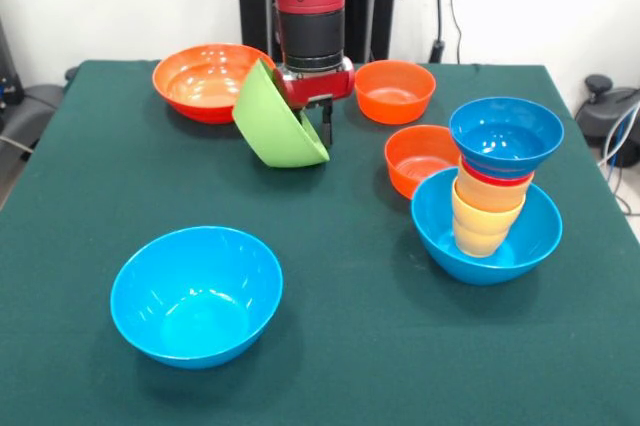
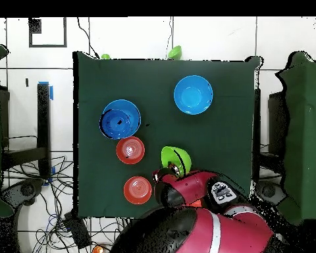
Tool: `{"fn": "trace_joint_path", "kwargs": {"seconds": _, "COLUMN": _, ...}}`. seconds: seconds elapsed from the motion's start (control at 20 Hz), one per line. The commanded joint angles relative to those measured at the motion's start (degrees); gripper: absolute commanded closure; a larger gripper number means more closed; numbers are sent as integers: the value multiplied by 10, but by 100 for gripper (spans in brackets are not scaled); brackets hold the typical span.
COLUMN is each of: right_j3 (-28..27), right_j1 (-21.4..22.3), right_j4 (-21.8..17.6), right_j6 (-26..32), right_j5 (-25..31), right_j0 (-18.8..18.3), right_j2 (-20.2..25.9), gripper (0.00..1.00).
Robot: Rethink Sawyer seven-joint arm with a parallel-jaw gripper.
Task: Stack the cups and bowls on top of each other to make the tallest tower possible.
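Claw (image 1: 318, 114) is clamped on the rim of the green bowl (image 1: 276, 122). Bowl hangs tilted on its side, opening turned toward the claw and arm, lower edge just above the desk (image 1: 330, 346) as far as the front view shows. One dark finger (image 1: 326, 128) is visible below the red wrist, inside the bowl's rim; the other is hidden behind the bowl wall.

In the front view, relative to the claw:
- Large orange bowl (image 1: 205, 80) sits just behind and left, partly hidden by the green one.
- Small orange bowl (image 1: 395, 90) is just to the right, at about the same depth.
- Second small orange bowl (image 1: 420, 158) is right and nearer the camera, touching or just beside the tower's base.
- Tower (image 1: 490, 196) is well to the right and nearer the camera: a large light-blue bowl as base, yellow-orange cups upright in it, a red rim above them, and a small dark-blue bowl (image 1: 506, 135) on top. The column leans slightly.
- Spare light-blue bowl (image 1: 196, 292) is upright and alone, well in front of the claw and a bit left.

Overhead: green bowl (image 2: 176, 158) is right at the arm's end, the tower (image 2: 120, 119) and two small orange bowls (image 2: 130, 149) lie to one side, and the spare blue bowl (image 2: 193, 94) lies beyond.
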State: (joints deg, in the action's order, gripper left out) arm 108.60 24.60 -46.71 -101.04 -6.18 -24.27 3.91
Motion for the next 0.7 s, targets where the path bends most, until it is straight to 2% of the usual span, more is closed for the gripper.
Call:
{"fn": "trace_joint_path", "kwargs": {"seconds": 0.05, "right_j3": -66, "right_j1": -48, "right_j4": -33, "right_j6": -8, "right_j5": 42, "right_j0": 7, "right_j2": 16, "gripper": 100}}
{"fn": "trace_joint_path", "kwargs": {"seconds": 0.25, "right_j3": -61, "right_j1": -36, "right_j4": -37, "right_j6": 4, "right_j5": 59, "right_j0": -1, "right_j2": 23, "gripper": 100}}
{"fn": "trace_joint_path", "kwargs": {"seconds": 0.4, "right_j3": -36, "right_j1": 7, "right_j4": -23, "right_j6": 3, "right_j5": 85, "right_j0": 17, "right_j2": 2, "gripper": 100}}
{"fn": "trace_joint_path", "kwargs": {"seconds": 0.5, "right_j3": -16, "right_j1": 63, "right_j4": -12, "right_j6": 7, "right_j5": 139, "right_j0": 74, "right_j2": -59, "gripper": 100}}
{"fn": "trace_joint_path", "kwargs": {"seconds": 0.55, "right_j3": -14, "right_j1": 75, "right_j4": -9, "right_j6": -1, "right_j5": 144, "right_j0": 94, "right_j2": -82, "gripper": 100}}
{"fn": "trace_joint_path", "kwargs": {"seconds": 0.7, "right_j3": 4, "right_j1": 120, "right_j4": 2, "right_j6": 10, "right_j5": 183, "right_j0": 111, "right_j2": -93, "gripper": 100}}
